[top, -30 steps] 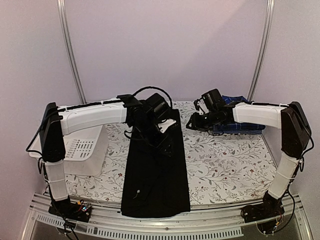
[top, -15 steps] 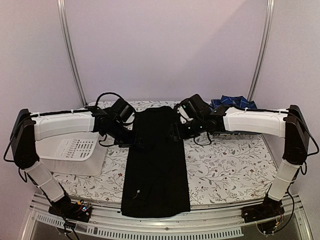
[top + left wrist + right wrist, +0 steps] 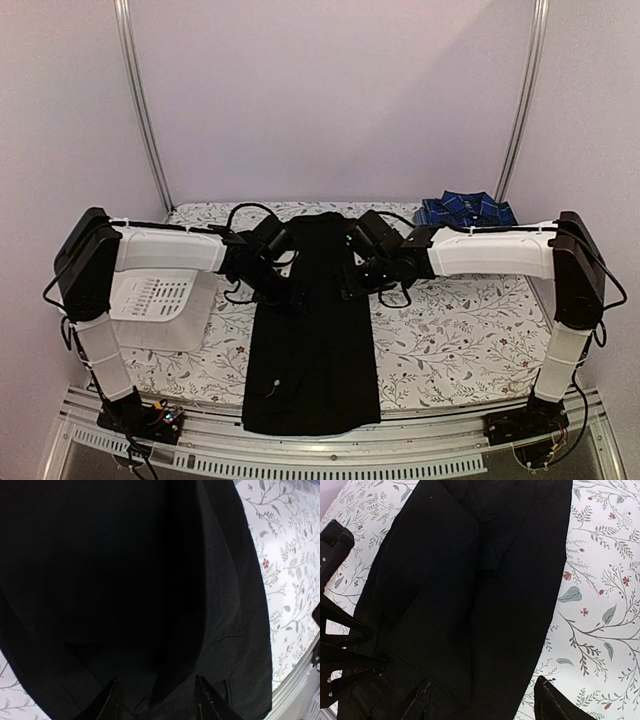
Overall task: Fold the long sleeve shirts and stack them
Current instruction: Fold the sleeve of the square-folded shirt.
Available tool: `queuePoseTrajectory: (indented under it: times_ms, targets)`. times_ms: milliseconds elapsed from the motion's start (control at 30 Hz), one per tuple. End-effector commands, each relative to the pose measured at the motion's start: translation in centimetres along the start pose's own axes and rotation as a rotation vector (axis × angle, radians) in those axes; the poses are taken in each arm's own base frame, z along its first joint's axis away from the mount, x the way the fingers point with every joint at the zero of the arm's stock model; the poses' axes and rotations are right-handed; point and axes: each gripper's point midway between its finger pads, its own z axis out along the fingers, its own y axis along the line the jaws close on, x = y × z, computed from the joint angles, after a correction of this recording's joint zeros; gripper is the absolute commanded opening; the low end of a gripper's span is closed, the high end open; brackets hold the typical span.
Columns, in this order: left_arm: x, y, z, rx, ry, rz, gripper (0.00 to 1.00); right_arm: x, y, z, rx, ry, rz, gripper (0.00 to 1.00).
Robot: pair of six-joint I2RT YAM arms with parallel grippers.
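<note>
Squarely mid-table: black shirt [image 3: 312,350], wide jaws either side

Overhead, the black shirt lies as a long folded strip down the floral table [image 3: 450,330]. The left gripper [image 3: 288,292] and right gripper [image 3: 350,282] sit at its two edges. The plaid shirt [image 3: 465,210] lies far right and a white basket [image 3: 160,300] left. The left wrist view shows fingers [image 3: 111,705] spread over black cloth. The right wrist view shows fingers [image 3: 547,702] spread, straddling the shirt's edge.
</note>
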Motion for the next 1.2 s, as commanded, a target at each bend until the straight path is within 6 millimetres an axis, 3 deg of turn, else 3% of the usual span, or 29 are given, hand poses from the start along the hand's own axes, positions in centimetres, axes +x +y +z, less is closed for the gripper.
queuePoseTrajectory:
  times_ms: [0, 67, 233, 467, 567, 667, 800, 1033, 1167]
  targets:
    - [0.1, -2.1, 0.9, 0.039, 0.016, 0.069, 0.44, -0.7, -1.4, -2.0, 0.037, -0.045, 0.034, 0.68]
    - [0.3, -2.8, 1.0, 0.054, 0.027, 0.084, 0.39, -0.5, -1.8, -2.2, 0.046, -0.045, 0.039, 0.67]
    - [0.1, -4.9, 0.6, 0.103, 0.032, 0.119, 0.02, -0.1, -2.5, -2.7, 0.060, -0.047, 0.044, 0.67]
    - [-2.0, -10.4, 0.4, 0.281, 0.031, 0.149, 0.00, 0.2, -5.0, -3.3, 0.090, -0.048, 0.078, 0.67]
    - [-2.3, -12.4, 1.7, 0.316, 0.053, 0.170, 0.12, 0.1, -6.2, -3.7, 0.093, -0.051, 0.107, 0.68]
    - [-2.7, -13.4, 2.8, 0.328, 0.066, 0.174, 0.31, 0.1, -7.0, -3.7, 0.079, -0.048, 0.133, 0.69]
    - [-3.8, -14.0, 2.5, 0.333, 0.042, 0.174, 0.46, 0.2, -7.4, -3.6, 0.063, -0.043, 0.145, 0.73]
    - [-4.9, -13.6, 0.9, 0.356, -0.003, 0.151, 0.50, 0.1, -6.6, -3.3, 0.019, -0.036, 0.132, 0.77]
    - [-4.9, -13.7, 1.3, 0.379, 0.006, 0.142, 0.44, 0.0, -6.5, -3.4, 0.017, -0.038, 0.138, 0.76]
